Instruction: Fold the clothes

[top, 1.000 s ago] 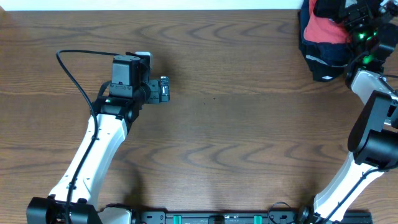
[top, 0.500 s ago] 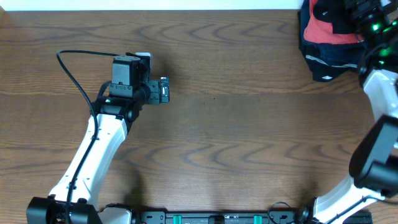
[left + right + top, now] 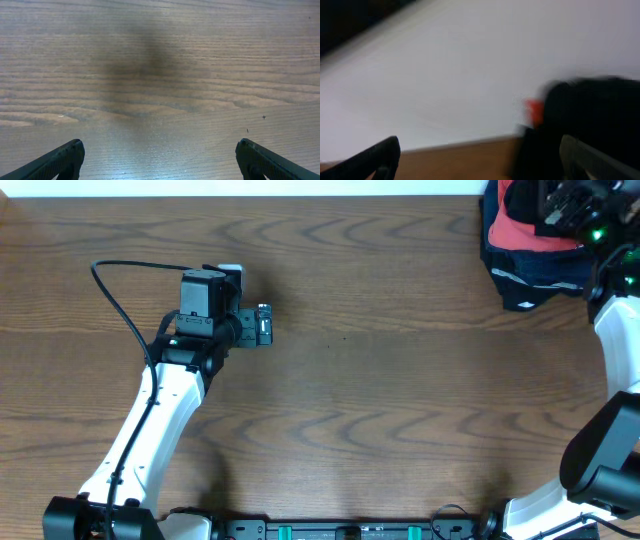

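We see the left gripper with fingers spread wide above the table, gripping nothing; the right gripper gapes equally wide, empty, near blurred dark cloth.

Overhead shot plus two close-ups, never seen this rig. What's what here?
Two white robot arms stand at a wooden table. The overhead picture looks straight down; the other two come from a camera on each wrist, that hand's two dark fingers showing at the bottom corners. The left hand hovers open over the tabletop, holding nothing. The right hand, also open and empty, is over a pile of clothes in the far right corner: a red shirt on dark garments. Its wrist picture is blurred.
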`<state>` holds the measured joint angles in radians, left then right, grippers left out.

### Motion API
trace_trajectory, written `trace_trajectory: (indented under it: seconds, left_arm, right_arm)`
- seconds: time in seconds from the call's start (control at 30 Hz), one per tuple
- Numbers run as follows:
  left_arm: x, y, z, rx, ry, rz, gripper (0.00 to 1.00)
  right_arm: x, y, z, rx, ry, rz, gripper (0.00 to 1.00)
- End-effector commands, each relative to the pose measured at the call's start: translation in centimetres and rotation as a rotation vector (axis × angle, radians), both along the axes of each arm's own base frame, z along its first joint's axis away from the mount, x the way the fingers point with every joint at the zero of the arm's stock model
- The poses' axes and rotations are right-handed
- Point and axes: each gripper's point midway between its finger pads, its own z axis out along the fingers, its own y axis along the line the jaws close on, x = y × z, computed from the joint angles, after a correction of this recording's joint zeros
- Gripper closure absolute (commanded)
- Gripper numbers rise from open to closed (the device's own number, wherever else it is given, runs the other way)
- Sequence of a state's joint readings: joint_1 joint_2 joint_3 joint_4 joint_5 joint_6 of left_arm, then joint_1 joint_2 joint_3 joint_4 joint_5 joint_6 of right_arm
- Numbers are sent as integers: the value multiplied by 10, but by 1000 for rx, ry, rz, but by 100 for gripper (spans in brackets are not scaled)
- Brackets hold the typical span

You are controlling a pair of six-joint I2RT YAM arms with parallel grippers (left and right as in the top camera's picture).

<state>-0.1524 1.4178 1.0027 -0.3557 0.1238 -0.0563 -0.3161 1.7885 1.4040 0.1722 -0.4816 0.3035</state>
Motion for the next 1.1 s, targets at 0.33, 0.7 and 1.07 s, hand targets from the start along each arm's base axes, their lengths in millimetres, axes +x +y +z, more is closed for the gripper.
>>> trace_trajectory:
  seconds: [0.33,0.7,1.07]
  left_arm:
    - [10,1,9,-8,-39,14,2]
    - [10,1,9,-8,-39,14,2]
    - [10,1,9,-8,-39,14,2]
  right_arm:
    - [42,-23,29,-486,-56,-229,1]
    - [108,-50,-2,-480,17,-230,1]
    - [136,-90,-104,-454,129,-227,1]
